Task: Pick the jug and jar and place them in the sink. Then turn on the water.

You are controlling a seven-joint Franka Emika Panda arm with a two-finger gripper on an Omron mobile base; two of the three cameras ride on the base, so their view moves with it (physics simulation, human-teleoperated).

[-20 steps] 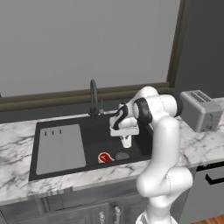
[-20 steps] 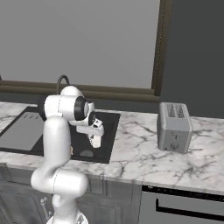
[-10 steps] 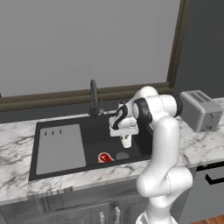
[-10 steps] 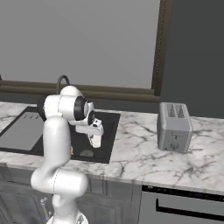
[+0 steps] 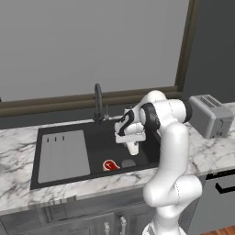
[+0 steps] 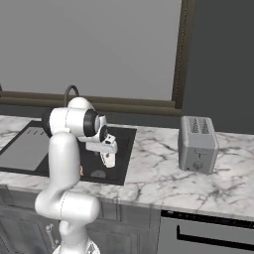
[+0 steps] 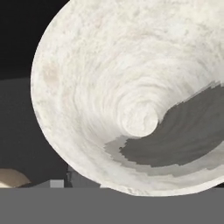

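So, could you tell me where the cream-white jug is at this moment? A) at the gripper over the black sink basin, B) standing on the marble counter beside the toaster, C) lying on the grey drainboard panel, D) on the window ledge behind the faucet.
A: the jug hangs just under the gripper above the black basin of the sink, well away from the toaster and the drainboard.
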